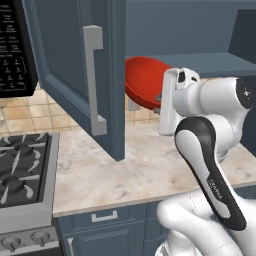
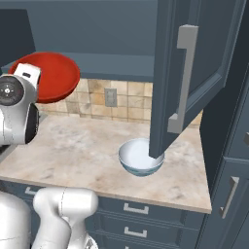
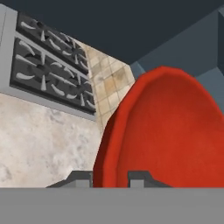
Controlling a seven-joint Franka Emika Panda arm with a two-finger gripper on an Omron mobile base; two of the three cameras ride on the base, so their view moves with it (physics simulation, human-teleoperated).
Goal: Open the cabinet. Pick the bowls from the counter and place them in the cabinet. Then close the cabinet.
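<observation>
My gripper (image 3: 111, 177) is shut on the rim of the glossy red bowl (image 3: 170, 131), which it holds tilted, high above the counter (image 1: 130, 170). In the left base view the red bowl (image 1: 142, 80) hangs just below the cabinet's inner floor (image 1: 210, 62), to the right of the open left door (image 1: 75, 65). From the other side the red bowl (image 2: 53, 75) shows in front of the cabinet's underside (image 2: 112, 63). The white bowl (image 2: 140, 158) rests on the counter (image 2: 82, 146), below the lower corner of the open right door (image 2: 194, 63).
A black gas stove (image 1: 22, 165) adjoins the counter on the left, with a microwave (image 1: 12, 45) above it. A wall outlet (image 2: 111, 97) sits in the tiled backsplash. Blue drawers (image 2: 136, 209) run below the counter, and a tall cabinet (image 2: 233, 170) bounds it on the right.
</observation>
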